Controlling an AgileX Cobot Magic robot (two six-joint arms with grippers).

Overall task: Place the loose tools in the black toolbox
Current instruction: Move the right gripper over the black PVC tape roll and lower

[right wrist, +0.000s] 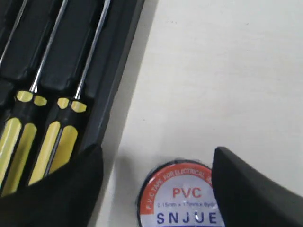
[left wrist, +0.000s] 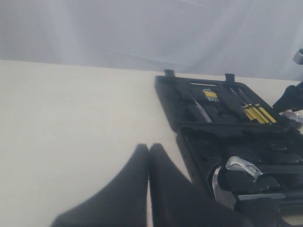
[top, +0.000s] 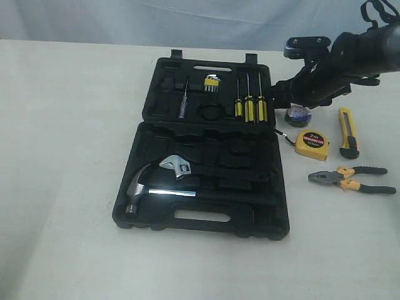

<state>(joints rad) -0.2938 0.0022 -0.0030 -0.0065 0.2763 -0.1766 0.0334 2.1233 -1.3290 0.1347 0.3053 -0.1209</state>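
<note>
It looks like a robot test room: a plain cream desk [top: 62,187], a white cloth curtain [top: 187,19] behind the open black plastic toolbox [top: 250,215], and a black robot arm [top: 350,56] near it.

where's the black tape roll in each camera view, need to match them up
Exterior view: tape roll on the table, right of the toolbox lid, just under the right arm.
Left wrist view: cannot tell if it shows; the right arm blocks that side of the toolbox.
Right wrist view: tape roll inside the open right gripper, beside the toolbox edge.
Shared landmark: yellow-handled screwdrivers in the lid.
</note>
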